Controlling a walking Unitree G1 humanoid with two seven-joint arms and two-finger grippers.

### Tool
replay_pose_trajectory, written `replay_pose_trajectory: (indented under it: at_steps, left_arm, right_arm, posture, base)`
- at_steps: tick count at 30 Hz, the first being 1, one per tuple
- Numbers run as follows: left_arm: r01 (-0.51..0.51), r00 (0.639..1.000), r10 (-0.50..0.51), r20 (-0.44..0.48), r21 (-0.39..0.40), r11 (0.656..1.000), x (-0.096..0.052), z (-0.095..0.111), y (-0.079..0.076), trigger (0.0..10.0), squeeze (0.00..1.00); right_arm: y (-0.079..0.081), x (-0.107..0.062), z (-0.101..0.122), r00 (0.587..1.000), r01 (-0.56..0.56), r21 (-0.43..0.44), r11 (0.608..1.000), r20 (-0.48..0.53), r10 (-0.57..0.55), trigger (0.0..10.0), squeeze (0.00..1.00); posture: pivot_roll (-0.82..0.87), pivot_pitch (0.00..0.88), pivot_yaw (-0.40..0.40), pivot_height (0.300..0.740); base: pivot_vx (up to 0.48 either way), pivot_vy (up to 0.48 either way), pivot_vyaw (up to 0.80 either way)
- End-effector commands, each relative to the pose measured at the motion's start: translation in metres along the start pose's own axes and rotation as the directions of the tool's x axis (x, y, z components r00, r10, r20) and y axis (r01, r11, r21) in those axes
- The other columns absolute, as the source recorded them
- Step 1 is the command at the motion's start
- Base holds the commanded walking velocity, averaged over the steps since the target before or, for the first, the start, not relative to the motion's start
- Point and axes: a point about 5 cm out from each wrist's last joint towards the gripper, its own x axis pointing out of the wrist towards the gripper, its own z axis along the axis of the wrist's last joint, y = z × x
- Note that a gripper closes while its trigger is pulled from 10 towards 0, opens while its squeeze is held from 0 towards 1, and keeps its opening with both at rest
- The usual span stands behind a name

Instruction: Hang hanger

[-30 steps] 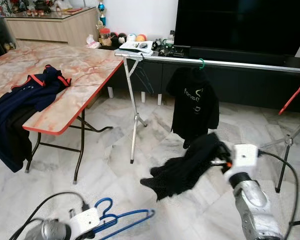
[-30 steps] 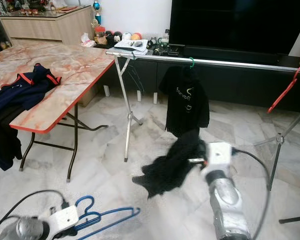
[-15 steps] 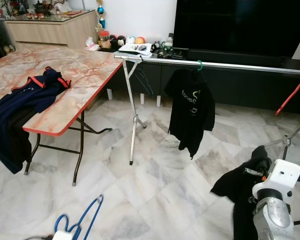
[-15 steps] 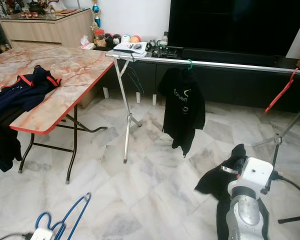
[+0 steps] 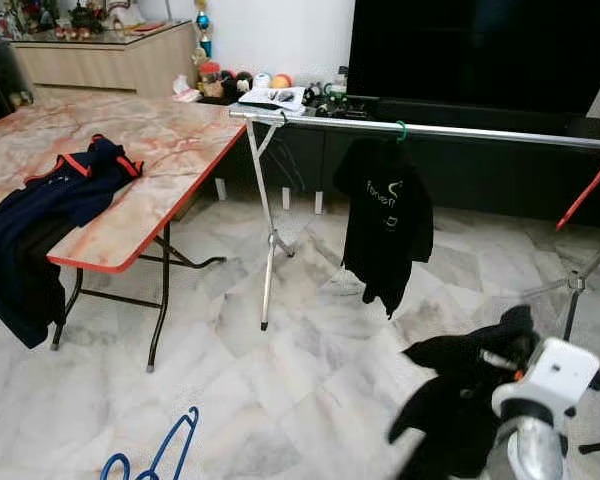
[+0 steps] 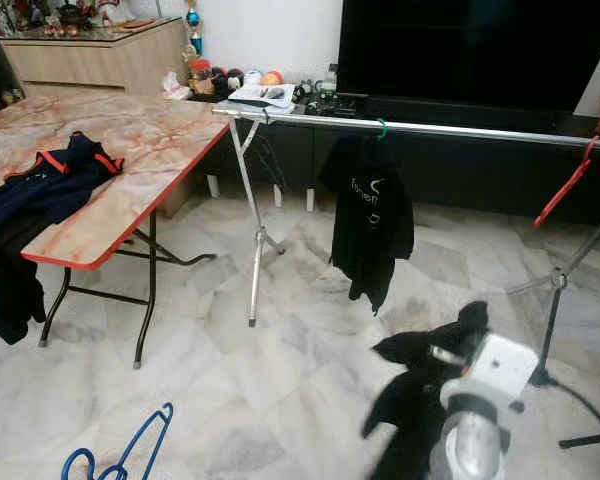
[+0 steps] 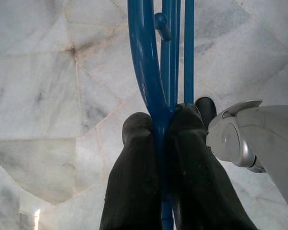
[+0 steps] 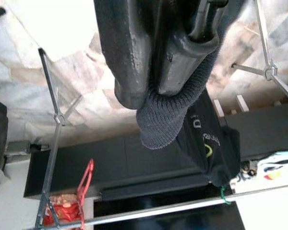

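A blue hanger [image 7: 149,72] is pinched between the black fingers of my left gripper [image 7: 158,117], which is shut on it low over the floor. The hanger's hook end [image 5: 165,452] pokes up at the bottom left of the left eye view. My right gripper [image 8: 156,96] is shut on a black knit garment [image 5: 460,385], which droops from it in front of the white wrist [image 5: 548,378] at the lower right. Ahead runs the silver clothes rail [image 5: 460,129], with a black T-shirt [image 5: 387,215] hanging from a green hook [image 5: 403,128].
A marble-topped folding table [image 5: 160,150] stands to the left with a navy garment [image 5: 50,200] draped over its edge. A red hanger [image 5: 586,188] hangs at the rail's right end. The rail's legs [image 5: 267,230] and a stand [image 5: 572,290] rise from the tiled floor. A dark TV cabinet sits behind.
My right arm swung the black garment from the middle of the floor over to the right and nearer. My left arm dropped lower, so just the blue hanger's end pokes up.
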Motion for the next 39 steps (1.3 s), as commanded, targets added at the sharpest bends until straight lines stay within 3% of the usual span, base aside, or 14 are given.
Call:
replay_pose_trajectory:
  at_steps: [1, 16, 39]
  left_arm:
    - [-0.010, 1.000, 0.010, -0.016, 0.008, 1.000, -0.001, -0.003, 0.005, 10.0, 0.00]
    - [-0.006, 1.000, 0.005, -0.026, -0.035, 0.999, 0.000, -0.003, 0.002, 10.0, 0.00]
    - [-0.022, 0.995, 0.018, -0.096, -0.038, 0.999, -0.004, -0.018, 0.003, 10.0, 0.00]
  right_arm:
    - [0.002, 0.002, 0.014, 0.998, -0.010, 0.004, 1.000, 0.061, 0.010, 10.0, 0.00]
    - [0.000, 0.009, 0.017, 0.998, -0.021, -0.053, 0.998, 0.058, 0.025, 10.0, 0.00]
    - [0.008, 0.011, 0.014, 0.996, -0.076, -0.089, 0.993, 0.032, 0.079, 10.0, 0.00]
  posture:
    - [0.08, 0.000, 0.044, 0.740]
    - [0.09, 0.000, 0.034, 0.740]
    - [0.09, 0.000, 0.027, 0.740]
  base:
    - [0.000, 0.000, 0.00]
    - [0.000, 0.000, 0.00]
    - [0.000, 0.274, 0.00]
